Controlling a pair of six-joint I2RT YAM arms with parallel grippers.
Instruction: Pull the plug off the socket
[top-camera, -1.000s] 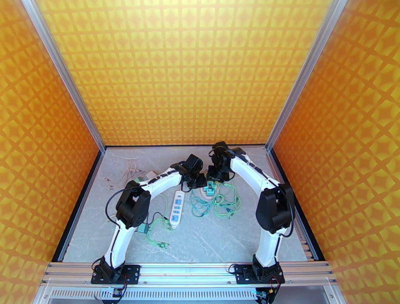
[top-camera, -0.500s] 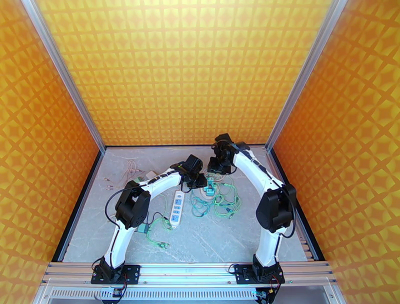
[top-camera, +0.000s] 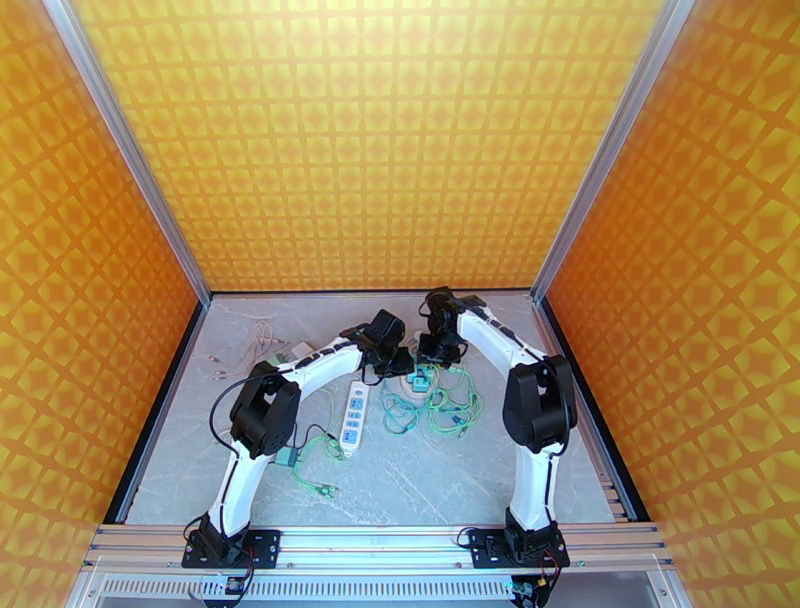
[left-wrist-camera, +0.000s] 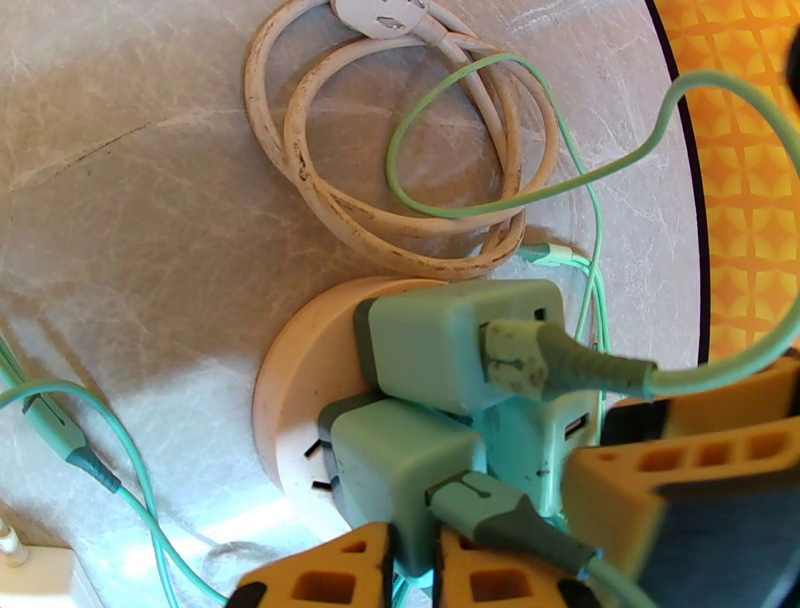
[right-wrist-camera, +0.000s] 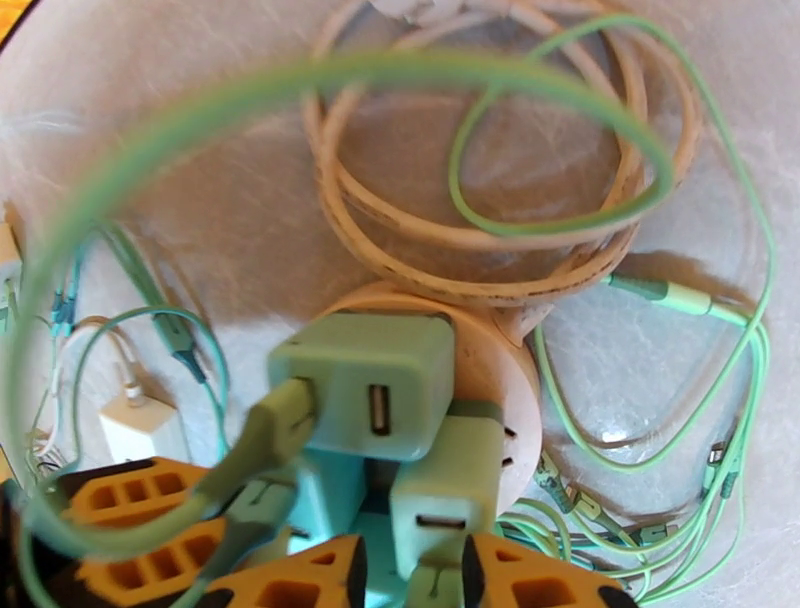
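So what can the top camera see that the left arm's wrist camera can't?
The top camera takes in the whole left arm and right arm, the white power strip and the orange walls. The left wrist camera gives close-up detail: cables plugged into the mint chargers, and the beige cord coiled behind them. Both show the round socket, the green cables and the grey table.
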